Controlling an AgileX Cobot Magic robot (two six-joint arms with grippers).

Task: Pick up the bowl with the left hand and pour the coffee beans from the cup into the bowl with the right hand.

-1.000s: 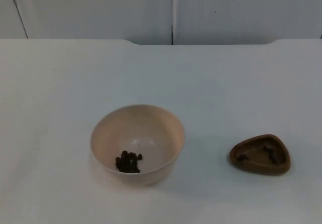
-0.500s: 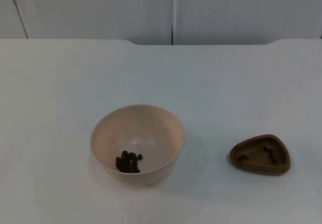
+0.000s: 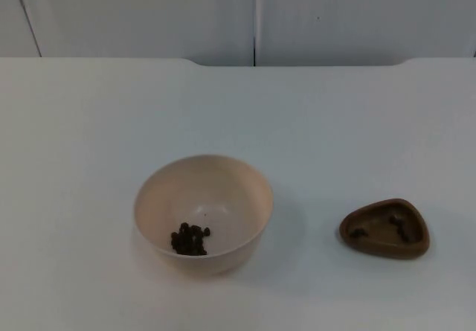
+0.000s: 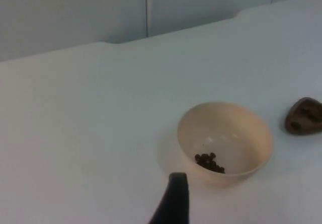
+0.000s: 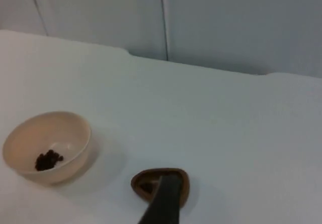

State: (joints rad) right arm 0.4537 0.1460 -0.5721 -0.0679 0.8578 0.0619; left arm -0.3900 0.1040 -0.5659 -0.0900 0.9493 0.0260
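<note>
A beige bowl [image 3: 223, 190] stands upright on the white table, left of centre, with a small heap of dark coffee beans [image 3: 189, 239] in its bottom. To its right lies a shallow brown cup [image 3: 372, 243] of rounded triangular shape, holding a few beans [image 3: 401, 229]. My left gripper [image 4: 173, 206] hangs above the table, short of the bowl [image 4: 226, 128] and the beans [image 4: 210, 163], and the cup [image 4: 301, 105] is beyond. My right gripper [image 5: 163, 201] hangs high above the table, short of the cup [image 5: 141, 178], partly hiding it, and the bowl [image 5: 50, 133] sits off to one side.
The white table [image 3: 335, 123] ends at the grey partition wall [image 3: 149, 11], which has a dark vertical seam [image 3: 254, 18]. Bare table surface lies between the bowl and the cup and all around them.
</note>
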